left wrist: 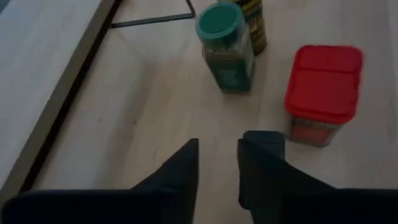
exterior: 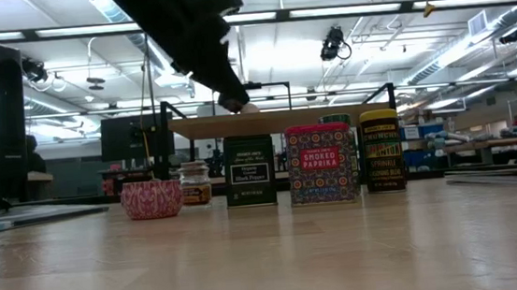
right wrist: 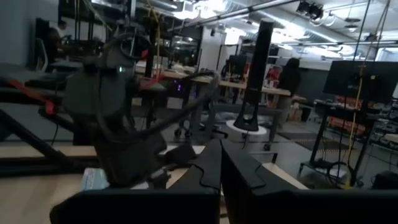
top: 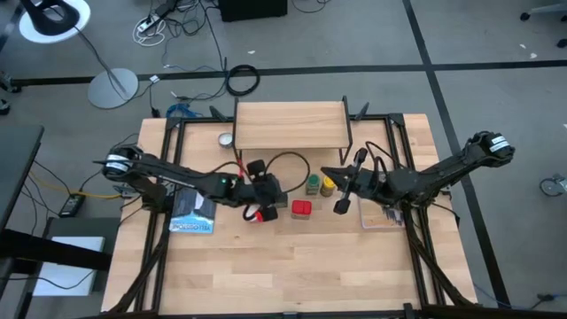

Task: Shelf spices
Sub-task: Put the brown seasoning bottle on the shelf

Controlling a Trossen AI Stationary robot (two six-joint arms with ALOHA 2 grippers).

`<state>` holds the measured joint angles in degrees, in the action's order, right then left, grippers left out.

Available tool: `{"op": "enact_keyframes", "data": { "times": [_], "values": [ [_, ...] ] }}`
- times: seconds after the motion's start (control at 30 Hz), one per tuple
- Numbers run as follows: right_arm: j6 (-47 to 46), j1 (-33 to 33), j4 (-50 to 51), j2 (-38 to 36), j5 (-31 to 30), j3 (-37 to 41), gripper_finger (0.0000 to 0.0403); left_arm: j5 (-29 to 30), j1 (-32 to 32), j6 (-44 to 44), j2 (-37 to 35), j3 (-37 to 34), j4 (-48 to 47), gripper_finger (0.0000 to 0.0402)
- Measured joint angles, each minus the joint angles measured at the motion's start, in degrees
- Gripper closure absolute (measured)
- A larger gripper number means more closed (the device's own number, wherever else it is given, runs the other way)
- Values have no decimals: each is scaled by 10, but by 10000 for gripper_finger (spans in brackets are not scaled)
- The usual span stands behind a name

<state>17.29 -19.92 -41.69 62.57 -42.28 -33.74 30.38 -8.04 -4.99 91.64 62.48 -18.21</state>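
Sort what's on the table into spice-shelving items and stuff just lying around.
Part of the job:
- shelf
- black tin
- red tin
- green-capped jar
- yellow jar
- small brownish jar

Just lying about:
- pink patterned tin
- blue book
- silver disc

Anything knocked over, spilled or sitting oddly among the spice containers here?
Nothing stands out. In the low view the black tin, red tin, yellow jar and small brownish jar stand upright on the table; the green-capped jar is upright too. No spill shows. The shelf holds none yet.
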Motion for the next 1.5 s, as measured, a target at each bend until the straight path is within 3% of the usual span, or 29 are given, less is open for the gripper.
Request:
{"op": "enact_keyframes", "data": {
  "times": [0.17, 0.3, 0.77, 0.93, 1.17, 1.27, 1.5],
  "values": [
    [2, 0, 3, 0, 0, 0, 401, 19, 17, -6, 1, 0, -12, 353],
    [3, 0, 3, 0, 3, 0, 401, 1, 31, -13, 1, 0, -36, 392],
    [59, 3, -3, 0, 16, 0, 402, -51, 34, 5, 1, 0, -56, 388],
    [59, 3, -3, 0, 15, 0, 397, -48, 31, 4, 1, 0, -58, 358],
    [70, 17, -2, -1, 13, 0, 374, -44, 20, -3, 1, 0, -59, 278],
    [70, 21, -2, -1, 11, 0, 365, -77, 15, -18, 1, 0, -106, 248],
    [69, 21, -2, -1, 11, 0, 355, -78, 1, -51, 1, 0, -229, 201]
  ]
}}
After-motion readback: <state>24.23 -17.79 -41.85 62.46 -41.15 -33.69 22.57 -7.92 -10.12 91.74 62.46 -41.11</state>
